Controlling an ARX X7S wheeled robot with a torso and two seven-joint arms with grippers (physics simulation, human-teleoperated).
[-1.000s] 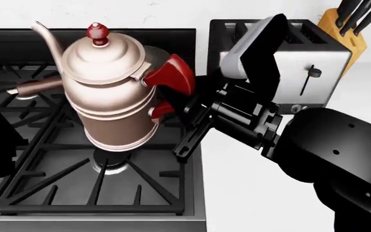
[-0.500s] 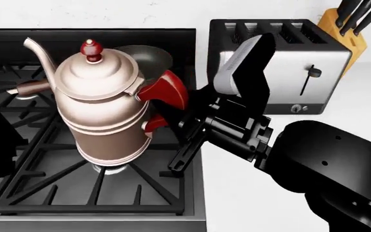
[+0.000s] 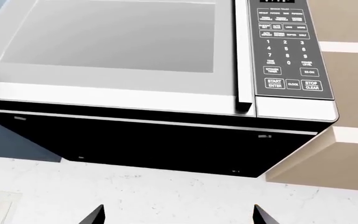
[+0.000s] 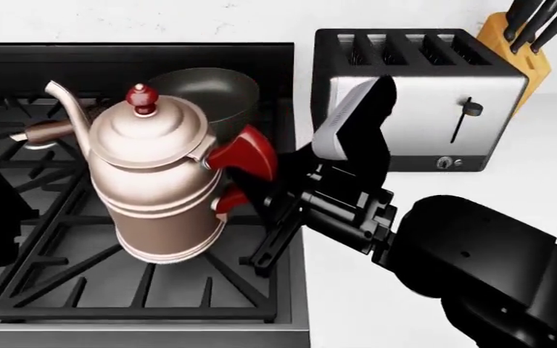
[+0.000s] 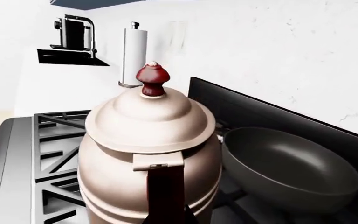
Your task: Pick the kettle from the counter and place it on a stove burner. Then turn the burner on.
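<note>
Your right gripper (image 4: 259, 210) sits at the stove's right edge, against the kettle (image 4: 157, 188) handle. The kettle is held above the near right grate (image 4: 114, 279); only open grate bars show in front of it. Just behind the kettle stands the pan (image 4: 215, 98), its handle (image 4: 51, 130) reaching left past the spout, so the rear burners are crowded. To your right, the toaster (image 4: 443, 94) and knife block (image 4: 521, 43) close off the back of the counter (image 4: 356, 290); its near part is bare. In the left wrist view, the microwave (image 3: 154, 70) hangs close above the left fingertips (image 3: 95, 215).
</note>
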